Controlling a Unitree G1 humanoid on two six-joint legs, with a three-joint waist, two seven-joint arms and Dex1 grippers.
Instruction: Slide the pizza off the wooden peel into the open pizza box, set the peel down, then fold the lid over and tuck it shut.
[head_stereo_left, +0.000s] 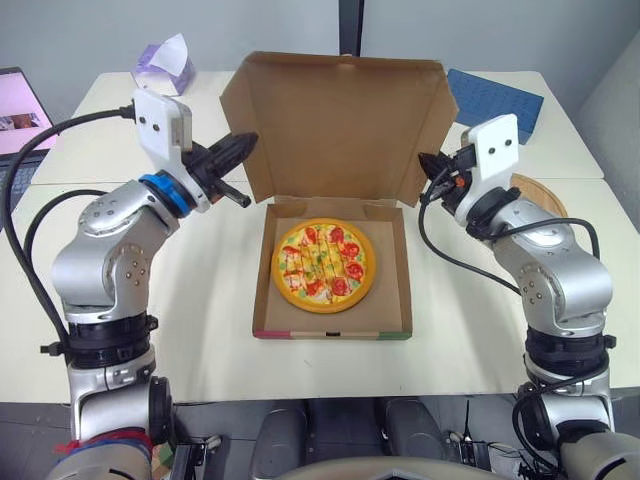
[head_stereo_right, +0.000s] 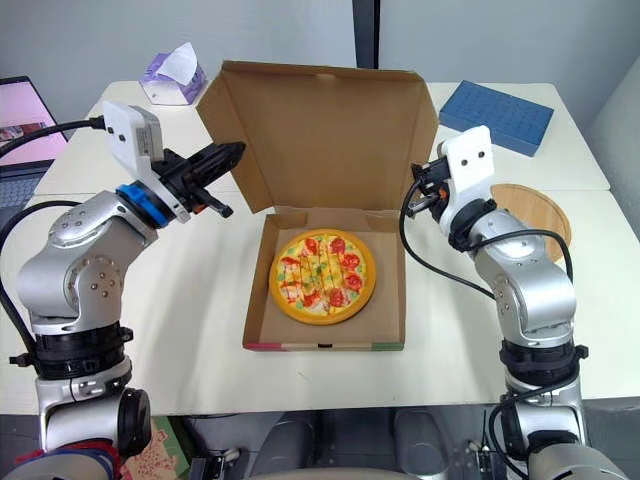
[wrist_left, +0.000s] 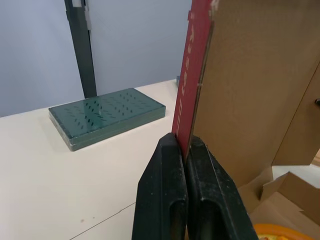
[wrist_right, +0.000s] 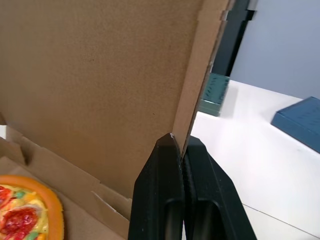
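While each is clamping one side edge of the lid (head_stereo_left: 340, 125), the left gripper (wrist_left: 184, 145) and the right gripper (wrist_right: 181, 142) are gripping the cardboard, fingers squeezed together on it, one at each side.

- Lid: it is standing upright and leaning slightly away from the robot. Its brown inner face is turning toward the robot, and its long axis is running left to right, along the hinge at the far edge of the box (head_stereo_left: 385, 300).
- Box: it is lying open on the surface (head_stereo_left: 200, 300), with its front wall facing the robot.
- Pizza (head_stereo_left: 325, 264): it is lying flat inside the box, roughly centred.
- Peel (head_stereo_right: 535, 210): it is lying on the surface beyond the right arm, apart from the box.
- Progress, as judged: the slide and the peel set-down are looking done, while folding the lid forward and tucking it are waiting to be done.
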